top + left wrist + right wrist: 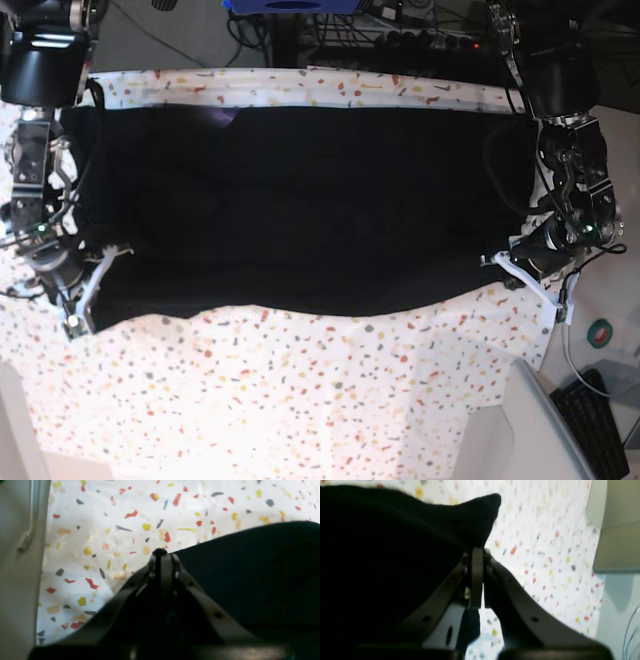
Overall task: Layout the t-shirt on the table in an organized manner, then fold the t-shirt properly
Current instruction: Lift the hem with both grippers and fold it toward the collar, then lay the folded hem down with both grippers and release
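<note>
The black t-shirt (300, 200) lies spread wide across the far half of the desk (300, 400), stretched between the 2 arms so that it reaches almost from one side edge to the other. Its near edge runs in a shallow wavy line, and the speckled white cloth in front of it is bare.

The left end effector (160, 555) is clenched on the t-shirt's edge (a little nub of black fabric shows pinched right at the tips), with the dark cloth running off to one side and the flecked desk to the other. In the base view it sits low at the shirt's corner on that view's right.

The right end effector (477, 555) is likewise clenched on the t-shirt: its fingers meet flat against each other, and a peaked corner of black fabric rises just past the tips. It holds the corner on the base view's left, close to the desk.
</note>
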### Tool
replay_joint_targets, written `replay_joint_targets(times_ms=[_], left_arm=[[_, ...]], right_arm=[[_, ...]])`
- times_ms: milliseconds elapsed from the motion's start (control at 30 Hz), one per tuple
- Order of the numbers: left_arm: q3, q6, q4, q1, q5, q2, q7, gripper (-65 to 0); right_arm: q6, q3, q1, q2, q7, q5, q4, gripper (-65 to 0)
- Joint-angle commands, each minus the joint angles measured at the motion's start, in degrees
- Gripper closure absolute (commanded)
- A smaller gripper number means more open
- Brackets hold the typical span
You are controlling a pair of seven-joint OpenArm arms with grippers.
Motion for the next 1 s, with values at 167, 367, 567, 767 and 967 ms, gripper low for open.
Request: replay_joint_targets(times_ms=[167,367,567,767,967], left_arm=[[0.37,-0.04,-0.44,2.32,-0.32,-2.37,-1.18,0.0],[0.46,-0.13,0.27,4.70,-0.58,-3.60,-4.25,0.0],[0.46,-6.46,3.34,8.13,-0.14,-4.65,-4.25,0.0],[0.46,-6.46,3.69,11.20,-0.14,-4.74,-4.61,0.0],[0.28,-6.46,4.05,11.11,-0.05,-4.92,-4.61,0.0]], right_arm=[[-0.38,4.19,-4.55,-1.12,-3.35,0.13,7.32,0.0],[-0.38,7.01,-9.30,-4.99,-4.32,0.13,11.98,0.0],[-0.38,8.94,-13.52,-7.63,-4.32,0.13,14.35,0.0],[-0.38,9.03,-17.74,-8.42,-4.32,0.13,16.37,0.0],[-0.38,9.03,-21.26,-10.70,-9.06,0.13,24.02,0.0]])
